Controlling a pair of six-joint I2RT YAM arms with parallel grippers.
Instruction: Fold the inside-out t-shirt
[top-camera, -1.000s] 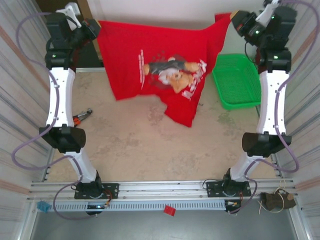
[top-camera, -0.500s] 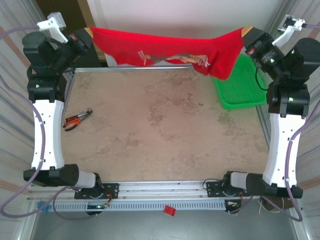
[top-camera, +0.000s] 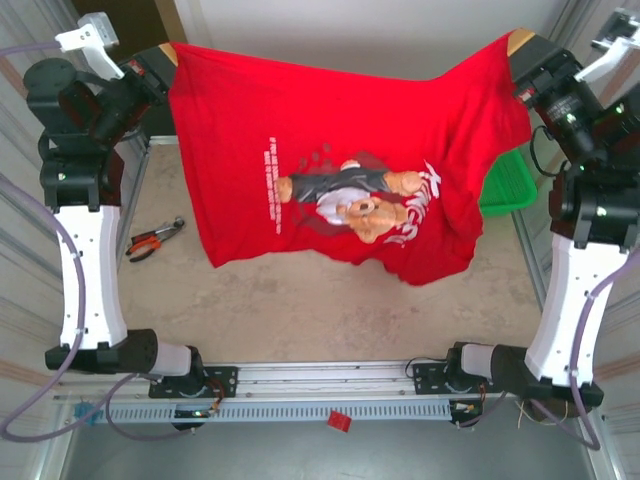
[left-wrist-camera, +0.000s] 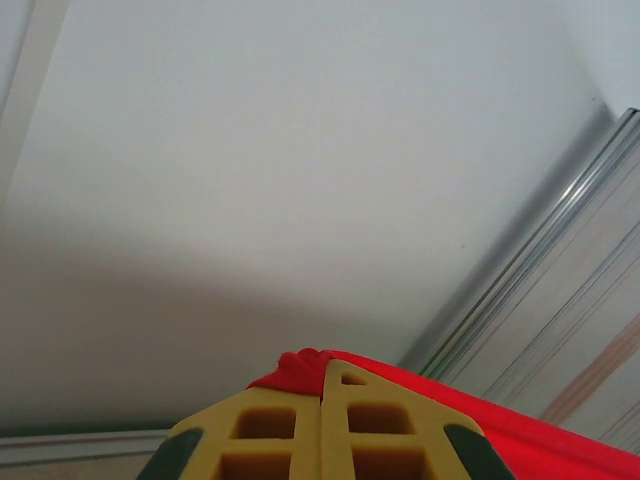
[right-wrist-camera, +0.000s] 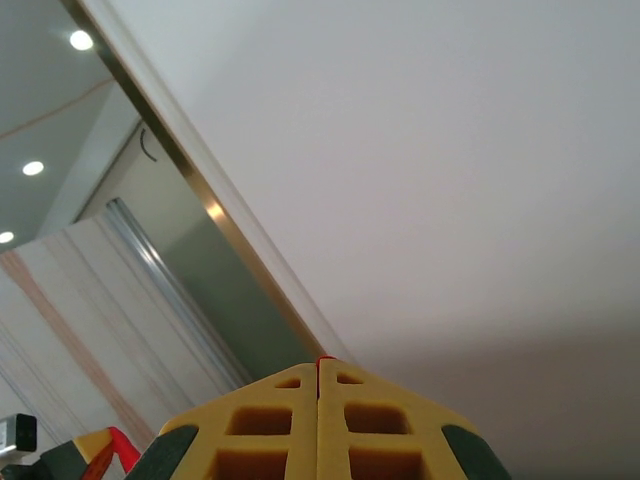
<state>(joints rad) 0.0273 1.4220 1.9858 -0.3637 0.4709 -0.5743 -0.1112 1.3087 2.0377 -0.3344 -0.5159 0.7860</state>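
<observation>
I hold the limp, light t-shirt (top-camera: 300, 130) aloft, left pincer (top-camera: 170, 52) and right pincer (top-camera: 518, 43) clamped on its top corners

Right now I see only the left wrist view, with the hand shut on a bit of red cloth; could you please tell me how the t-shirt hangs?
Observer: The t-shirt hangs spread between the left hand and the right hand, its printed face toward the top camera.
Operator: Is the right hand gripping?
Observer: Yes, it is shut on the shirt's other top corner.
Operator: Is anything lying below?
Observer: Pliers lie on the table, left of the shirt's lower edge.
</observation>
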